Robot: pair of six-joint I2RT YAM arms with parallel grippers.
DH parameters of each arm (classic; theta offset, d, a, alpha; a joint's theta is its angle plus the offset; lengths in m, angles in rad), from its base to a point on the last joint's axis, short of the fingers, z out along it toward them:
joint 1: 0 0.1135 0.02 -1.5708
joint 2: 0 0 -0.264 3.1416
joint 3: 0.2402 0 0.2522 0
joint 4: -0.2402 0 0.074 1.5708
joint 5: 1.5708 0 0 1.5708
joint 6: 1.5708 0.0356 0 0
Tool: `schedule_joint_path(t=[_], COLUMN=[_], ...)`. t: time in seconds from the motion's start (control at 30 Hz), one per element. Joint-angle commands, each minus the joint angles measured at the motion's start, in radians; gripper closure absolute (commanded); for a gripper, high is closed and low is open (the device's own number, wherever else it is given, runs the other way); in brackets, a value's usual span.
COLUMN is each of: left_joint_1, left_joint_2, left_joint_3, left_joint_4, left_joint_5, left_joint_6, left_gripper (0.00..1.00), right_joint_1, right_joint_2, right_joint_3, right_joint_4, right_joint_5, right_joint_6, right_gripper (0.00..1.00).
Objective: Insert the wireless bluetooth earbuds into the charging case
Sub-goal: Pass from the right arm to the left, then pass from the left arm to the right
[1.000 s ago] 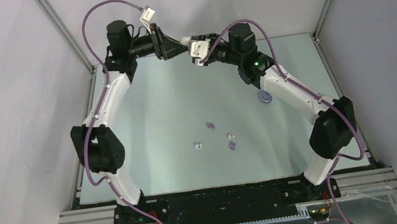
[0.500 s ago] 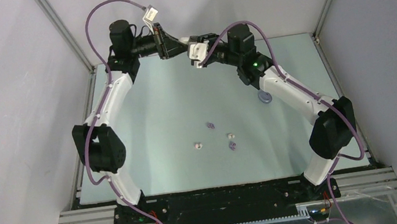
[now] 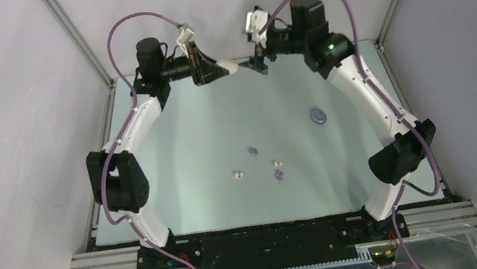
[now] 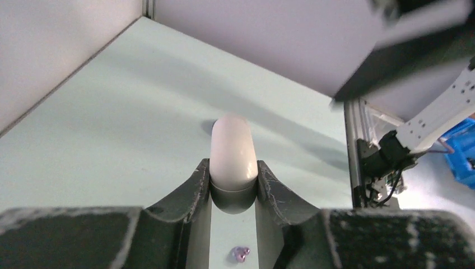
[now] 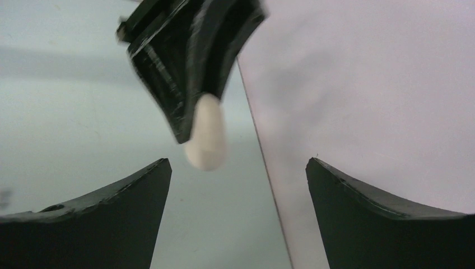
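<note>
Earbuds lie loose near the middle of your bench, two white and two purple, too small to tell which way each points. Your left pincer is clamped on a white charging case, held in the air by the far edge. Its long axis runs straight out from the fingers toward your right pincer, which gapes wide and empty close by. A purple case rests on the bench, right of the earbuds.

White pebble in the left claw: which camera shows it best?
The left wrist view: the white case sits sharp and centred, pinched in the left claw. The right wrist view shows it blurred, partly behind that claw; the top view shows only a tiny white tip.
</note>
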Motion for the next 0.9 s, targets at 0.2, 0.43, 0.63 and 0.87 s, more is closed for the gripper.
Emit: schedule_joint_path(t=[0.2, 0.43, 0.63, 0.87], left_joint_1=[-0.007, -0.02, -0.037, -0.046], left_joint_2=[-0.286, -0.32, -0.329, -0.341], left_joint_3=[-0.25, -0.27, -0.246, -0.243], left_joint_4=[-0.088, -0.203, -0.296, -0.347], left_joint_5=[-0.023, -0.032, -0.047, -0.053], left_joint_6=[0.707, 0.845, 0.932, 0.97], left_gripper=[1.0, 1.0, 1.0, 1.0], right_joint_1=[0.013, 0.075, 0.09, 0.105], right_joint_2=[0.169, 0.176, 0.146, 0.112], right_joint_3=[0.36, 0.319, 0.249, 0.164], right_joint_4=[-0.545, -0.563, -0.472, -0.383], right_joint_5=[-0.209, -0.16, -0.139, -0.136], right_joint_6=[0.115, 0.039, 0.06, 0.054], right_gripper=[0.34, 0.37, 0.39, 0.47])
